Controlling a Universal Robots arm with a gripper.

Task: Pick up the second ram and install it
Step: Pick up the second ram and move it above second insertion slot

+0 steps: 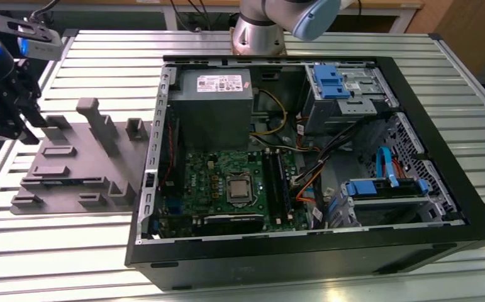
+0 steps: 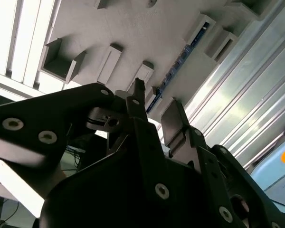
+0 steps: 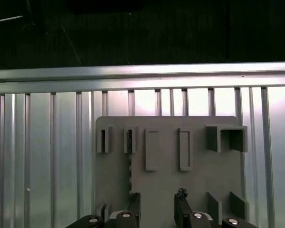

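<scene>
The second ram (image 2: 178, 65) is a thin dark stick standing on edge in a groove of the grey fixture (image 1: 74, 160). It also appears as a narrow dark strip (image 3: 130, 172) in the first wrist view. My gripper (image 1: 20, 126) hovers over the table's edge at the exterior view's left, beside the fixture and apart from the ram. Its two black fingers stand apart in both wrist views (image 3: 156, 206) (image 2: 154, 107), with nothing between them. The green motherboard (image 1: 225, 182) with its long black slots (image 1: 277, 182) lies inside the open computer case (image 1: 309, 251).
Upright grey blocks (image 1: 99, 129) rise from the fixture. The case holds a grey power supply (image 1: 212, 94), blue drive brackets (image 1: 330, 82) and loose cables (image 1: 309, 170). The slatted metal table (image 1: 99, 56) extends around both. The arm's base (image 1: 259, 31) stands behind the case.
</scene>
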